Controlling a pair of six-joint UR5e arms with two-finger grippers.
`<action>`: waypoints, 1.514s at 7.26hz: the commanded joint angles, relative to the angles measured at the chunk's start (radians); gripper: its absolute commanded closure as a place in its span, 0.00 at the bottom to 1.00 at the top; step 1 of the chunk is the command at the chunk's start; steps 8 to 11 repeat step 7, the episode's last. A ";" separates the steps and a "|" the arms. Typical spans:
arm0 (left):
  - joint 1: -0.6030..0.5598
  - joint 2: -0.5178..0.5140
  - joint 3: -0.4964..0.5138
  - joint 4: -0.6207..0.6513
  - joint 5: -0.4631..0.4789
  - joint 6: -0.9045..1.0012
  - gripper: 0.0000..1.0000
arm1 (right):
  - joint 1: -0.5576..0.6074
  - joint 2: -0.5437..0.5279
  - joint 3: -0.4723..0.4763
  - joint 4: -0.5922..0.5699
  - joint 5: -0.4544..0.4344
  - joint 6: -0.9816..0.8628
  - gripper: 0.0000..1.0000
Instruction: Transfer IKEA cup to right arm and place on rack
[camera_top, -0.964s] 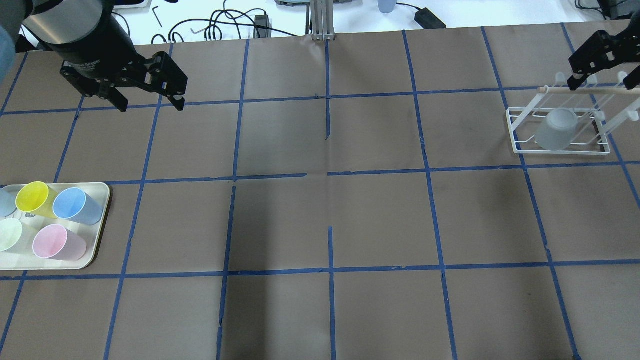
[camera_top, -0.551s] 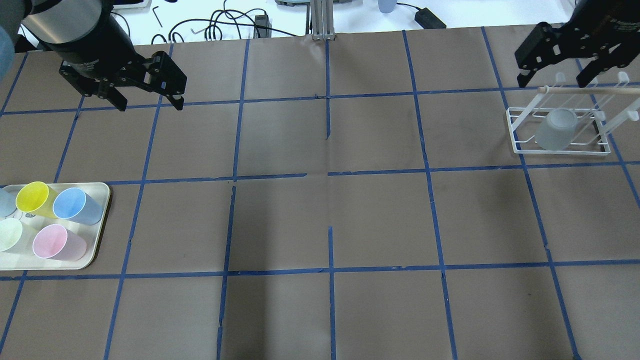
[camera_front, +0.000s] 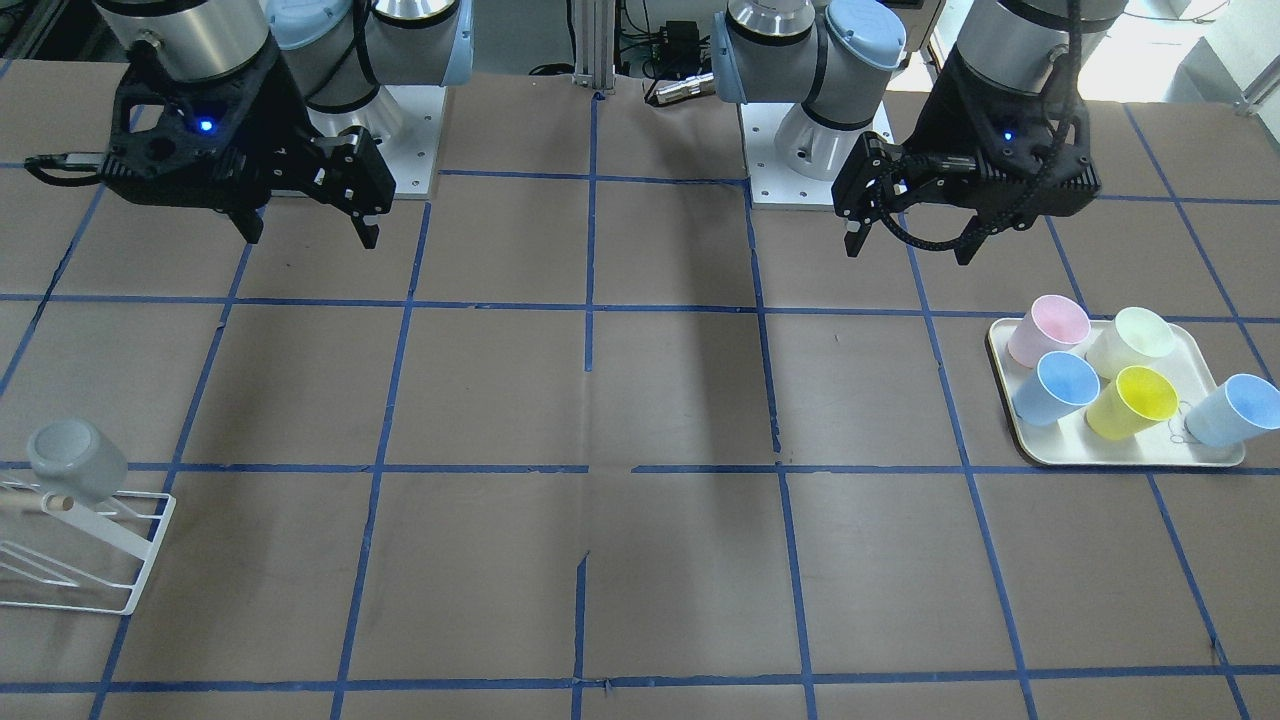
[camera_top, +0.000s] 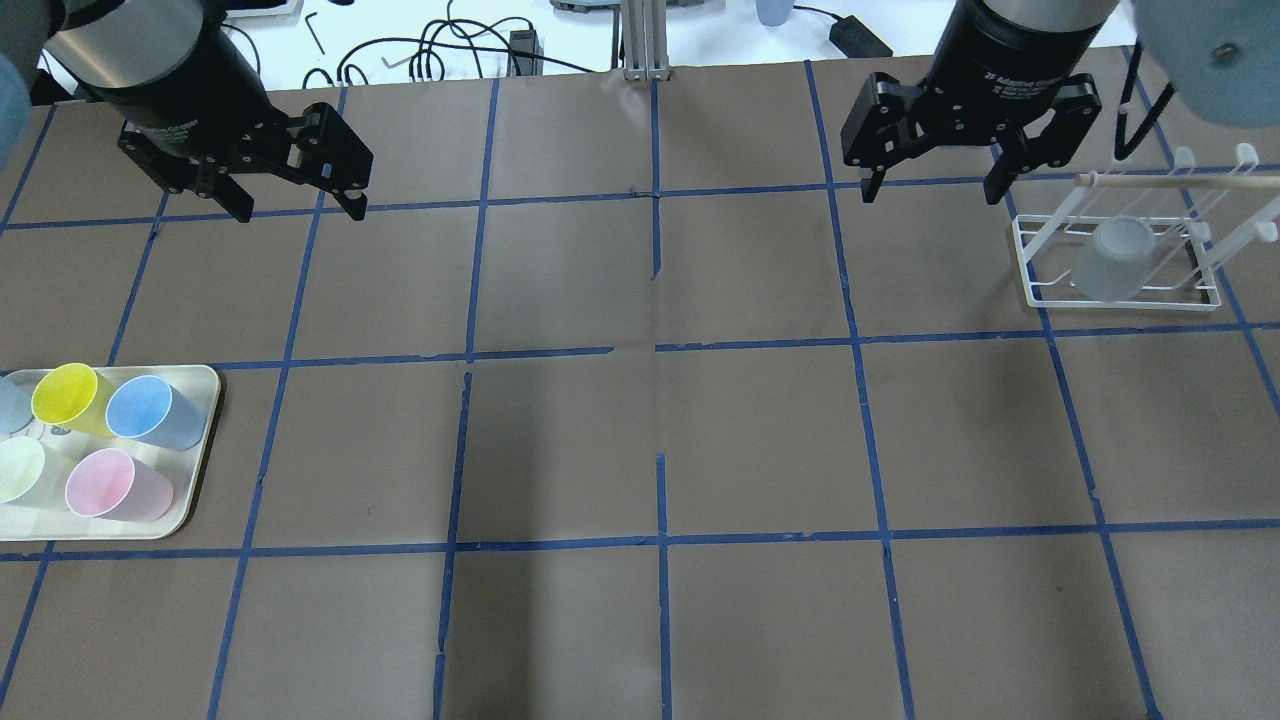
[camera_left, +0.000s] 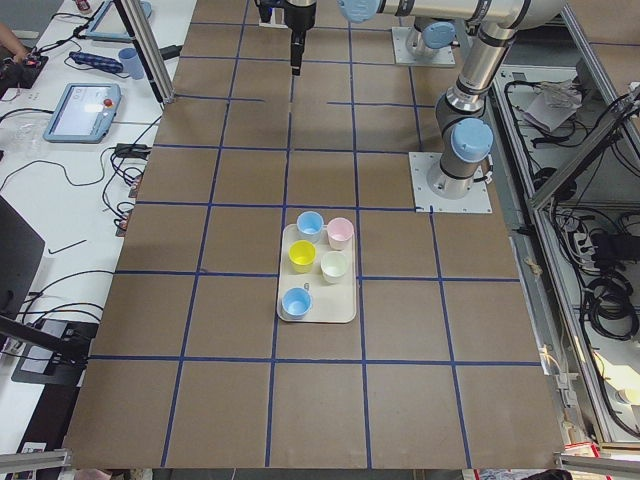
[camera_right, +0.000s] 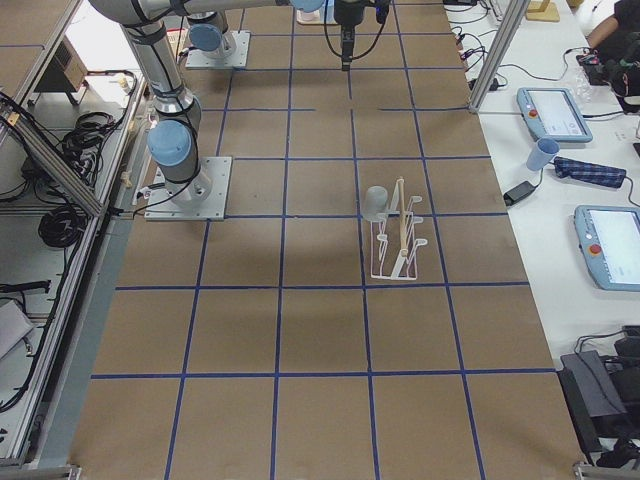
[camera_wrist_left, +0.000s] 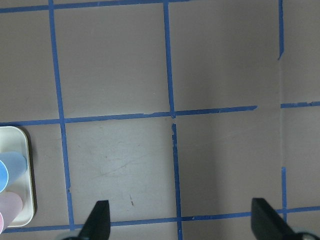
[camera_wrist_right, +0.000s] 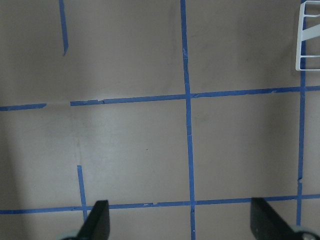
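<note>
The pale grey IKEA cup (camera_top: 1112, 258) sits upside down on the white wire rack (camera_top: 1030, 272) at the far right of the table. It also shows in the front view (camera_front: 75, 455) and the right side view (camera_right: 376, 203). My right gripper (camera_top: 932, 192) is open and empty, hovering left of the rack and apart from it. In its wrist view (camera_wrist_right: 180, 225) only bare table and a rack corner (camera_wrist_right: 310, 50) show. My left gripper (camera_top: 300, 212) is open and empty at the far left, above the table behind the tray; its wrist view (camera_wrist_left: 181, 225) shows nothing between the fingers.
A cream tray (camera_top: 205, 440) at the left edge holds a yellow cup (camera_top: 65, 395), a light blue cup (camera_top: 140, 408), a pink cup (camera_top: 100, 482), a cream-green cup (camera_top: 18, 468) and another blue cup at the frame edge. Brown paper with blue tape lines covers the table.
My right gripper has moved left, away from above the rack, leaving the grey cup on it. It stays open. The left arm has not moved.
</note>
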 joint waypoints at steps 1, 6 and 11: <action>0.000 -0.002 0.006 -0.007 0.004 -0.013 0.00 | 0.014 0.005 -0.003 -0.004 0.004 0.011 0.00; 0.001 -0.028 0.037 -0.027 -0.009 -0.072 0.00 | 0.012 0.006 -0.004 -0.004 0.004 0.011 0.00; 0.001 -0.025 0.037 -0.031 -0.007 -0.072 0.00 | 0.014 0.006 -0.004 -0.004 0.004 0.011 0.00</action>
